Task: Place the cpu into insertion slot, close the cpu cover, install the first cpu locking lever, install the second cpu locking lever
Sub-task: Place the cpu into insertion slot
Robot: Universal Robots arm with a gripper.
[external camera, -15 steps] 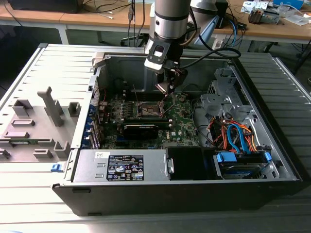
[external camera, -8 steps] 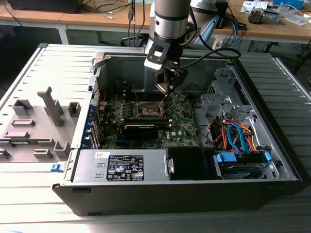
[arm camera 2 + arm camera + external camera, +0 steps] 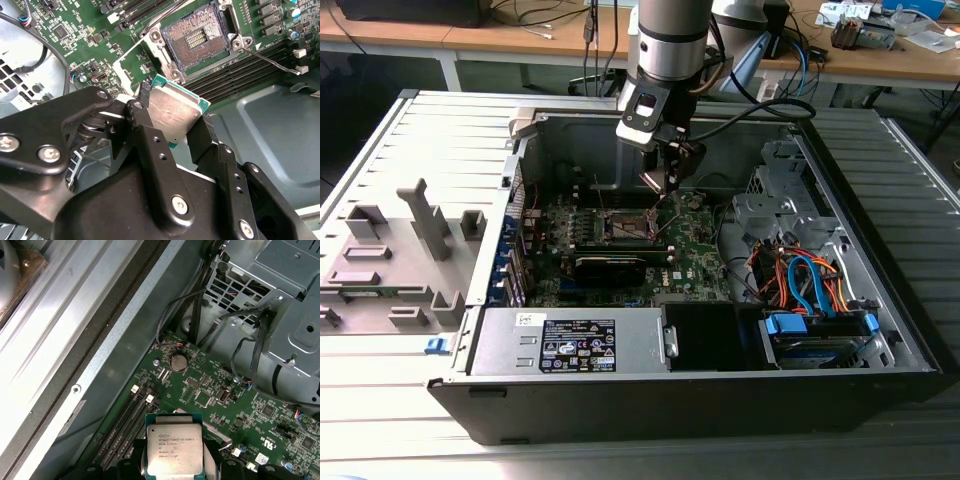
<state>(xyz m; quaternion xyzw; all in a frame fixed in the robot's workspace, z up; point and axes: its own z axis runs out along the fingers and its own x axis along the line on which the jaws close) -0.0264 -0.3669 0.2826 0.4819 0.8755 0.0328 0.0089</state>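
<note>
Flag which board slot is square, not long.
The insertion slot: square, with a dark pin field inside a silvery rim. The memory slots on either side of it are long, narrow and black.

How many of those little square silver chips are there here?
1. The cpu is clamped in the end effector, near the empty insertion slot. Others may be hidden from view.

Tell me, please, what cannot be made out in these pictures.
- chip edges, second wrist view: two sides covered by the fingers gripping it.
- chip, first wrist view: one side cut off by the picture edge.
- socket, second wrist view: its rim is cut off by the picture edge.
- socket, exterior view: too small to show its pins.
</note>
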